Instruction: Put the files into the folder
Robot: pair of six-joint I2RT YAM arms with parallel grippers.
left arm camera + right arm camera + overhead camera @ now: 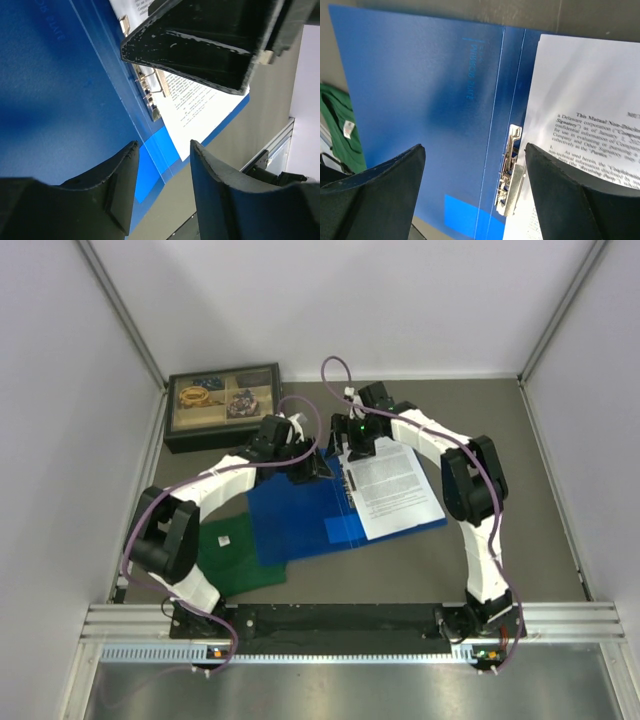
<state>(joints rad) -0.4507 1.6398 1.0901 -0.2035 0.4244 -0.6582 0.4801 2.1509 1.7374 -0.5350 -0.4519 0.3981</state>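
Since the files (395,485) look thin and floppy, pinch 1 free edge lightly; left gripper (163,150), right gripper (474,150): jaws apart, nothing held.

I see the folder (290,520) is deep blue, with one brighter blue patch near its edge. The files (395,485) are white with tiny black print. The clip (509,175) in the folder is shiny silver. The shirt (245,565) is green with a small white tag. The worktop (520,540) is dark grey. My left end effector (163,145) and right end effector (474,147) are black
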